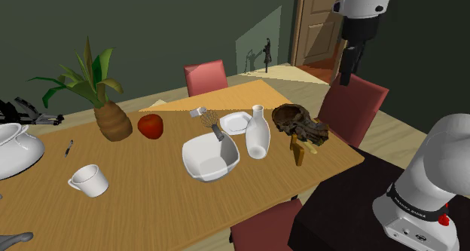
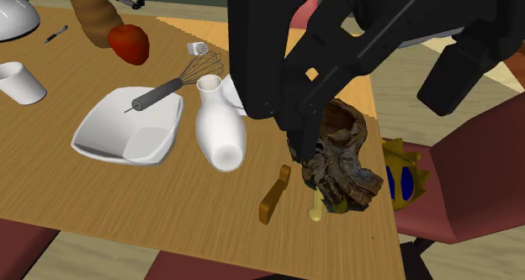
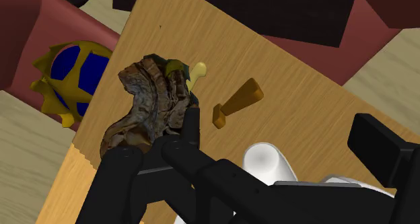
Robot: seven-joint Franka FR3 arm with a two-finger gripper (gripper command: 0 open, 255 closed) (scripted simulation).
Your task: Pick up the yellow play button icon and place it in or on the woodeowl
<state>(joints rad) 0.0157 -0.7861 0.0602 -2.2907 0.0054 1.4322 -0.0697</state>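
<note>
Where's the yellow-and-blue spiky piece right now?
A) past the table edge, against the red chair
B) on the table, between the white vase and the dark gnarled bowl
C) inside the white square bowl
A: the yellow-and-blue piece sits beyond the edge of the table, against the red chair.

Vase between dish and wooden bowl

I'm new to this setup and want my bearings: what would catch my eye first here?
The gnarled dark brown bowl near the table edge stands out, with a yellow-and-blue spiky icon lying on the red chair just beyond it. Mid-table sit a white vase and a white square bowl with a whisk resting on it.
</note>
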